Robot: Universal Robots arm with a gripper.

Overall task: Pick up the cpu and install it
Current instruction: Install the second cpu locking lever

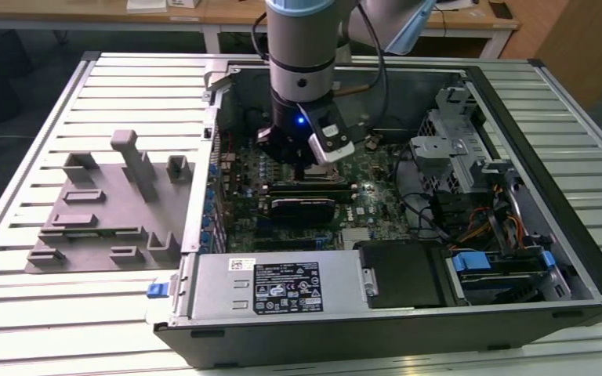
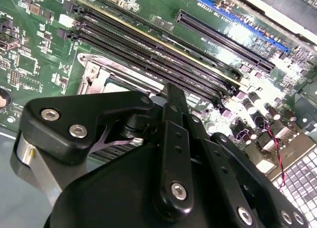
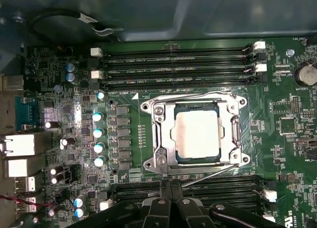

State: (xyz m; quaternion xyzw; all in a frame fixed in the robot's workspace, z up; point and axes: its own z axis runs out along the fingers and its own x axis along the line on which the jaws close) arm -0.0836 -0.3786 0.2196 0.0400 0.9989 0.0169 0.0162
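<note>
Cpu (image 3: pixel 197 135) sits flat in the socket frame (image 3: pixel 157 139), so it's lined up w/ the board, gripper (image 3: pixel 171 200) hanging just above, fingers look together, holding nothing.

I am looking into the open computer case (image 1: pixel 510 258), which is lying on the slatted table (image 1: pixel 29 313). The fixture tray (image 1: pixel 107 211) is sitting on the table at the exterior view's left of the case. Inside, the motherboard (image 3: pixel 64 119) is lying flat; in the first wrist view the cpu (image 3: pixel 198 135) is sitting in the socket frame (image 3: pixel 158 139), memory slots (image 3: pixel 173 64) running along two opposite sides (one bank partly behind the gripper (image 3: pixel 171 203)). The power supply (image 1: pixel 280 286) is sitting along the case's near wall.
</note>
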